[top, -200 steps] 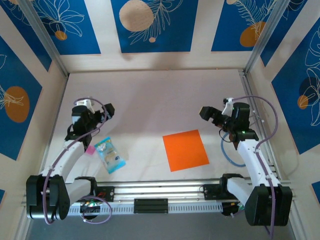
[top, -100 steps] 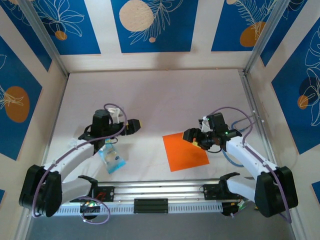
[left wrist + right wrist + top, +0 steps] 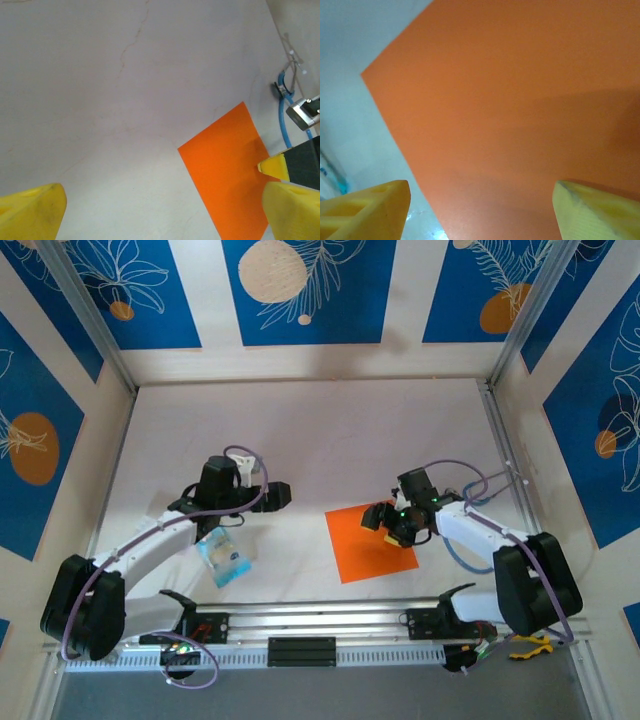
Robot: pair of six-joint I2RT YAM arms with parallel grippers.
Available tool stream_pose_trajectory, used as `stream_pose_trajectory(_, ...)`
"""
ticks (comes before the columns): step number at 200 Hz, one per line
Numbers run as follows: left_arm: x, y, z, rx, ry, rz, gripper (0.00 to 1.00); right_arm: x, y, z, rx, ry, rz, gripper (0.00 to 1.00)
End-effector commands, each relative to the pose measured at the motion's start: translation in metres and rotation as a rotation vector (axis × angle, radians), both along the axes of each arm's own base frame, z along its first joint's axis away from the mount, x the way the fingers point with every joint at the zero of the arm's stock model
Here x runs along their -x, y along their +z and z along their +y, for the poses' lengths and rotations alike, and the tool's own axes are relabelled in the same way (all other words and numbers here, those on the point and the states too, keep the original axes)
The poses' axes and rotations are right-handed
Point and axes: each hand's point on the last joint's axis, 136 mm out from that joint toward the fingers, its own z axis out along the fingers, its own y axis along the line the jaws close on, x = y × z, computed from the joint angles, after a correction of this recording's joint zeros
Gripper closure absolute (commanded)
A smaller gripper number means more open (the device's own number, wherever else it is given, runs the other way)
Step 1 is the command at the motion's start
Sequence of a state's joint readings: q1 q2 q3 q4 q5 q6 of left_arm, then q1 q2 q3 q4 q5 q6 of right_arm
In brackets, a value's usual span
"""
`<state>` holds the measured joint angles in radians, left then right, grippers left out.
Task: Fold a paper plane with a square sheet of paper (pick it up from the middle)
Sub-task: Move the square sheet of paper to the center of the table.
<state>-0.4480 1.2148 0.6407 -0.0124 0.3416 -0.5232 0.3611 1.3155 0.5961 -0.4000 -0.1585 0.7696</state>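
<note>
item: square sheet of paper (image 3: 370, 540), orange, unfolded, flat on the bench (image 3: 300, 430), right of centre.
right hand (image 3: 386, 523): low over the sheet's far right part, jaws well parted, holding nothing.
left hand (image 3: 281, 494): jaws at full spread, empty, apart from the sheet, near the blue packet (image 3: 222, 552).
risks: the sheet lies flush, so closing jaws may skid, push it askew or crumple it. the right hand looks off the middle, so a lift could droop lopsided.

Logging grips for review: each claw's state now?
Left claw: open, empty.
Right claw: open over the bright orange square paper sheet, not gripping.
</note>
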Motion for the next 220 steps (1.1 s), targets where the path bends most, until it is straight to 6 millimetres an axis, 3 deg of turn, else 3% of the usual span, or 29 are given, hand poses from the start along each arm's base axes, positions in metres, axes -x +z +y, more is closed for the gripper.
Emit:
stream_pose_trajectory(1,-0.001,0.005,0.005,-0.052,0.009,-0.026,0.00,-0.003,-0.009,-0.002,0.050,-0.051,0.032,0.25)
stream_pose_trajectory(67,-0.001,0.006,0.019,-0.124,0.040,-0.057,0.00,-0.007,-0.026,0.020,0.104,-0.261,0.137,0.25)
stream_pose_trajectory(123,0.000,0.013,0.048,-0.258,0.114,-0.113,0.00,-0.029,-0.020,0.061,0.170,-0.337,0.142,0.25)
stream_pose_trajectory(173,0.005,0.020,0.068,-0.297,0.174,-0.178,0.00,-0.051,-0.026,0.113,0.146,-0.298,0.146,0.26)
stream_pose_trajectory(220,0.009,0.024,0.078,-0.285,0.192,-0.179,0.00,-0.062,-0.027,0.135,0.136,-0.335,0.175,0.25)
